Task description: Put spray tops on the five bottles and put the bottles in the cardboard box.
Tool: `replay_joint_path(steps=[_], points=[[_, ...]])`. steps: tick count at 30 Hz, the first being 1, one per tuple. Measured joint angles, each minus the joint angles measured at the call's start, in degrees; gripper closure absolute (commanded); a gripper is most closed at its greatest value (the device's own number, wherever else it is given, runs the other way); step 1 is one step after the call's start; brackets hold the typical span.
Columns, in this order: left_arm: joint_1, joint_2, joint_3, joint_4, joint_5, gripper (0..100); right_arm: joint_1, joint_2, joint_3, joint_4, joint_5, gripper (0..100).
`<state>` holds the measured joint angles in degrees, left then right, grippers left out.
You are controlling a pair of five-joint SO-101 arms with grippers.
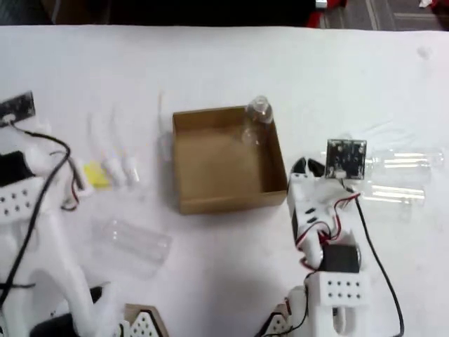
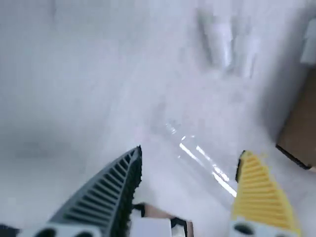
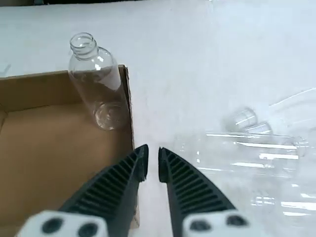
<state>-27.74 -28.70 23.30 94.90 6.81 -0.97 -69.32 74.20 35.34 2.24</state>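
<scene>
Uncapped bottle (image 1: 258, 116) stands in the cardboard box's (image 1: 224, 200) 1 o'clock corner, probably just staged there, while the right gripper (image 3: 153, 155) idles all but closed and empty at the box's 3 o'clock, and the left gripper (image 2: 191, 152) gapes wide astride a lying bottle (image 2: 207, 165), gripping nothing.

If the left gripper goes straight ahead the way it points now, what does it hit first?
Most likely the clear bottle lying on the table, straight ahead of the open left gripper. The spray tops lie farther on; depth is unclear.
</scene>
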Motion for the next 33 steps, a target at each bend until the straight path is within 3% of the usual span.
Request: replay_joint_path(steps=[6, 13, 21, 33], points=[[-5.7, 16.4, 0.3, -0.5, -1.7, 74, 0.4, 12.0, 0.0, -6.5, 0.1, 98.1], [-6.2, 37.4, -6.3, 3.9, -1.7, 88, 0.4, 25.5, -4.5, -11.2, 0.3, 98.1], [-6.1, 44.7, -15.8, 5.5, 0.0, 70, 0.4, 31.1, -8.1, -10.3, 0.3, 98.1], [-6.1, 48.7, -16.2, 5.5, 1.1, 69, 0.4, 31.5, -8.2, -10.3, 0.3, 98.1]])
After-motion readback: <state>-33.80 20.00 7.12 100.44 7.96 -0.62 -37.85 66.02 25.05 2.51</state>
